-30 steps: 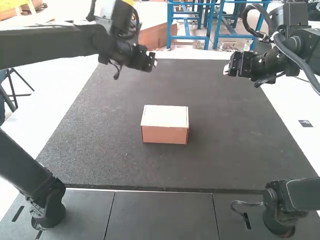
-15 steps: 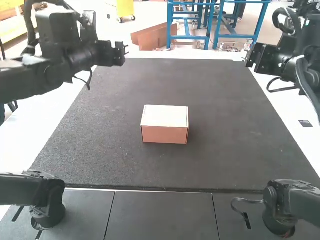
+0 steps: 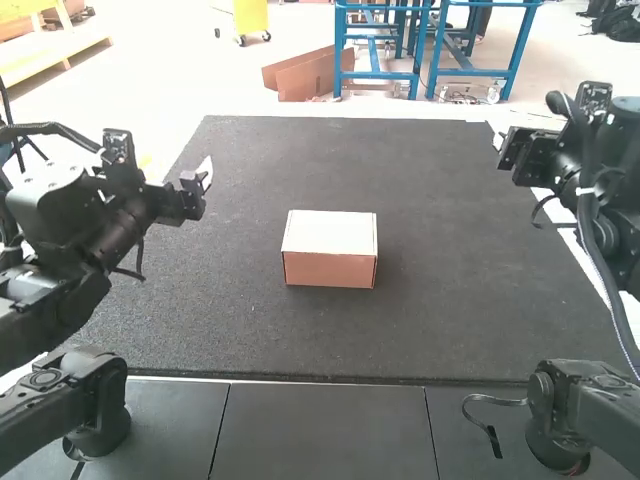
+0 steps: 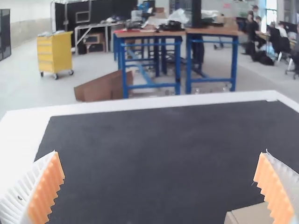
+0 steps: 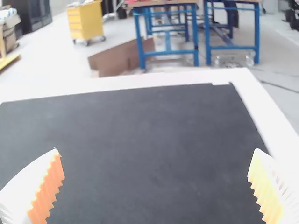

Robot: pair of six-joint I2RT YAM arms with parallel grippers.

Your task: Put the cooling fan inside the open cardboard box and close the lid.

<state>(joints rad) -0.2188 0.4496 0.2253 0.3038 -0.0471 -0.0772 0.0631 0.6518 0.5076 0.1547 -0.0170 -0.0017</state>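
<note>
Left gripper (image 3: 200, 178): held in the air over the left side of the black mat (image 3: 450, 250). In the left wrist view the gripper (image 4: 159, 196) is seen with its white ribbed fingers (image 4: 18, 200) spread wide. The orange pads (image 4: 46, 189) face each other and nothing is held between them.

Right gripper (image 3: 508, 150): held in the air at the far right edge of the mat, about where the mat meets the white table (image 3: 590, 215). In the right wrist view the gripper (image 5: 156, 191) is likewise seen spread wide. Only bare mat is seen between its pads (image 5: 46, 191).

Cardboard box (image 3: 330, 247): found near the middle of the mat, standing flat on it. Its lid is lying closed and level on top, and its longer front face is turned toward the arm bases. The box is placed between the two grippers and is touched by neither.
- From the left gripper it is well apart, toward the middle of the mat and nearer the arm bases. One corner of the box (image 4: 245, 215) is caught in the left wrist view.
- From the right gripper it is well apart, toward the middle and nearer the arm bases.
</note>
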